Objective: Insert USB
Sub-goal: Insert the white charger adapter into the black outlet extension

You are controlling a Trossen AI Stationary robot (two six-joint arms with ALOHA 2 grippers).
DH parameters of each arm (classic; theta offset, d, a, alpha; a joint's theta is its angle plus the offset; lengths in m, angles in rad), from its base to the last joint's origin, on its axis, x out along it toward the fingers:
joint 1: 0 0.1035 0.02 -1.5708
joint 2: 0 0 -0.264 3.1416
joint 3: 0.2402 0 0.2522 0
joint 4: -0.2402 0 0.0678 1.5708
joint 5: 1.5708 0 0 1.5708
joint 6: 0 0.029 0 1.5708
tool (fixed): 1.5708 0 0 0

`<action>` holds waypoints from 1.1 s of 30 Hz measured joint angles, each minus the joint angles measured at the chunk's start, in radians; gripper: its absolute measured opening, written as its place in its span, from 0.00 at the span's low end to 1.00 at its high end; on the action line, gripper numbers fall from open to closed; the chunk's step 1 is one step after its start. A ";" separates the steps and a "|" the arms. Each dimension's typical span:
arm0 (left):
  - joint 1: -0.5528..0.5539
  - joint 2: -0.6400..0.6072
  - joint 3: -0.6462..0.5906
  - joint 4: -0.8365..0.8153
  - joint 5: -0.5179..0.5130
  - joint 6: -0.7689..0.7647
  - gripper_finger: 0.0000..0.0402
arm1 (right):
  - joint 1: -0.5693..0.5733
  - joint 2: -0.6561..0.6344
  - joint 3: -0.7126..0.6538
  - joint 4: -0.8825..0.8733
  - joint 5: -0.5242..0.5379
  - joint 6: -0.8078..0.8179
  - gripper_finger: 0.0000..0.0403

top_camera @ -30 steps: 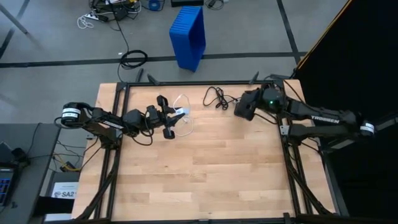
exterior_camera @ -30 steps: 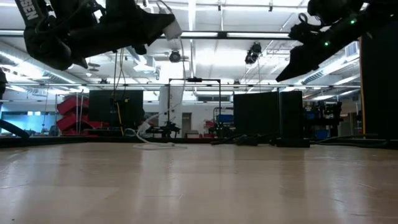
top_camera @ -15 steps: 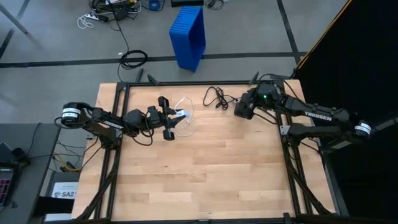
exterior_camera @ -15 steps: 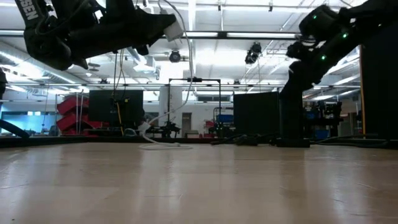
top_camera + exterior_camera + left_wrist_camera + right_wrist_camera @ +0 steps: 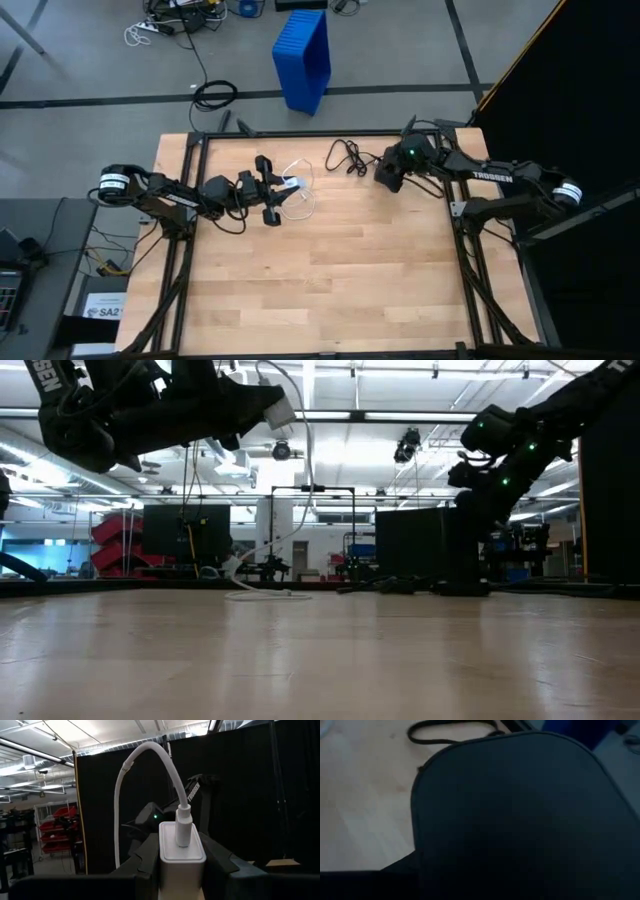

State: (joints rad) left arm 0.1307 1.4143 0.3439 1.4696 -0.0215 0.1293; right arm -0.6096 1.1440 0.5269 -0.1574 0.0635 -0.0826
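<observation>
My left gripper (image 5: 274, 190) hovers over the table's far left part, shut on a small white charger block (image 5: 181, 851). The USB's white plug (image 5: 183, 826) sits in the block's outer face. Its thin white cable (image 5: 125, 795) arcs up and drops away, and its loop (image 5: 301, 195) lies on the wood. My right gripper (image 5: 390, 172) is at the far right, closing on the black adapter box (image 5: 520, 810), which fills the right wrist view. The box's thin black cord (image 5: 347, 156) lies on the table toward the far edge. My left gripper pinches the white charger block by its two side faces (image 5: 163, 854), one dark finger (image 5: 146, 857) on each side. The fingers lie level and point toward the table's right. The block is lifted clear, with the plugged face pointing away from the fingers. My right gripper is closing on the black adapter box (image 5: 463, 550) from above. The box hides the fingers. It stands upright, its lower end (image 5: 462, 590) down at the table top.
A blue crate (image 5: 303, 55) stands on the floor beyond the far edge. The black frame rail (image 5: 300, 134) runs along the table's far edge. The middle and near wood (image 5: 330, 280) lies bare.
My right gripper has moved a little toward the table's left and down to the black adapter box, which already stood upright on the table.
</observation>
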 joint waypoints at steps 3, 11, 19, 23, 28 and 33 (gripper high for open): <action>0.000 0.000 0.000 0.000 -0.003 0.000 0.18 | 0.026 -0.027 -0.002 -0.014 -0.071 0.009 0.61; 0.000 0.000 0.000 -0.004 -0.004 -0.001 0.18 | 0.205 -0.111 -0.002 0.028 -0.303 0.089 0.57; -0.001 0.000 0.000 -0.003 -0.004 -0.018 0.18 | 0.551 -0.016 -0.002 0.158 -0.071 0.060 0.57; -0.002 0.000 0.000 -0.005 -0.002 -0.062 0.18 | 0.659 0.066 -0.001 0.230 0.082 0.054 0.57; -0.017 0.012 0.000 -0.016 -0.002 -0.089 0.18 | 0.686 0.157 0.002 0.274 0.125 0.096 0.57; -0.021 0.031 0.000 -0.015 -0.009 -0.108 0.18 | 0.677 0.185 0.002 0.323 0.124 0.108 0.57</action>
State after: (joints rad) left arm 0.1101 1.4451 0.3439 1.4544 -0.0302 0.0209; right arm 0.0676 1.3292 0.5293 0.1656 0.1879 0.0250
